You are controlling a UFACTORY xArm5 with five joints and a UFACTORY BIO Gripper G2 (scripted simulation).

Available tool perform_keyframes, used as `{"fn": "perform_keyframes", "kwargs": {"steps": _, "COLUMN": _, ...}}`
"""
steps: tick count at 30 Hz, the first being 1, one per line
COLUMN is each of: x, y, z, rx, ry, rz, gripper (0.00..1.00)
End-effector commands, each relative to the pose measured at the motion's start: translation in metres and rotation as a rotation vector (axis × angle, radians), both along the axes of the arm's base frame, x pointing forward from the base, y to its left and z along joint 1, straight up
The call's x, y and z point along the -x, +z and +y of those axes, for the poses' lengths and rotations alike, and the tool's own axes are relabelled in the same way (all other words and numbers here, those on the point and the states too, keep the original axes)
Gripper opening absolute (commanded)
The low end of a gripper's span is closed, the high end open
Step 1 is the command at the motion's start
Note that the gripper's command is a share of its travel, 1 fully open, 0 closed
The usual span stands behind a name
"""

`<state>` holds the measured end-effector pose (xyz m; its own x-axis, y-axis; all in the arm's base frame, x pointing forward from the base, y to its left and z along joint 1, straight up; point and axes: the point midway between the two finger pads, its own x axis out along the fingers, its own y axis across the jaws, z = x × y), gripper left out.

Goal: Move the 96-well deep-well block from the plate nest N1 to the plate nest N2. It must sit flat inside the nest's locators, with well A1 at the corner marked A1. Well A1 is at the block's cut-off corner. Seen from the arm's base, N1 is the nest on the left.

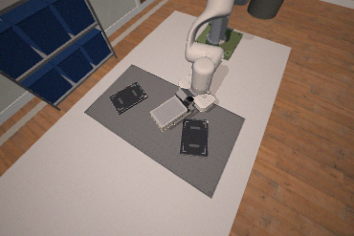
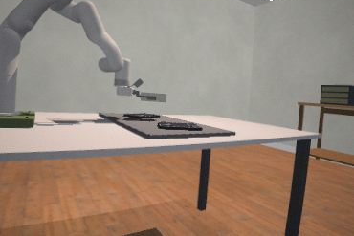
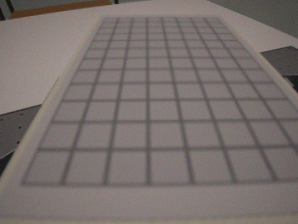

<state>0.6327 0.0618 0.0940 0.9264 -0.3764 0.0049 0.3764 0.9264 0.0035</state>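
The deep-well block [image 1: 169,113] [image 2: 160,97] [image 3: 150,107] is pale, with a grid of wells on top. My gripper [image 1: 188,106] [image 2: 137,94] is shut on its end nearest the arm and holds it in the air, roughly level, well above the mat. In the top view the block hangs between the two nests, turned at an angle. Nest N1 [image 1: 194,138] is the dark empty frame on the right there. Nest N2 [image 1: 128,97] [image 2: 180,124], also dark and empty, is on the left. I cannot make out the cut-off corner or the A1 marks.
Both nests stand on a grey perforated mat [image 1: 158,144] [image 2: 158,136] on a white table [image 1: 115,181]. The arm's green base plate [image 1: 232,42] [image 2: 24,119] is at the back. A rack of blue bins [image 1: 53,28] stands beyond the table's left side in the top view.
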Motion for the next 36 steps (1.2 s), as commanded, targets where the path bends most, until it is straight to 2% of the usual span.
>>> {"fn": "perform_keyframes", "kwargs": {"steps": 1, "x": -0.001, "y": 0.002, "z": -0.015, "rx": 0.004, "ry": 0.0, "rz": -0.006, "gripper": 0.0}}
{"fn": "perform_keyframes", "kwargs": {"steps": 36, "x": 0.001, "y": 0.003, "z": -0.119, "rx": 0.004, "ry": 0.0, "rz": -0.006, "gripper": 0.0}}
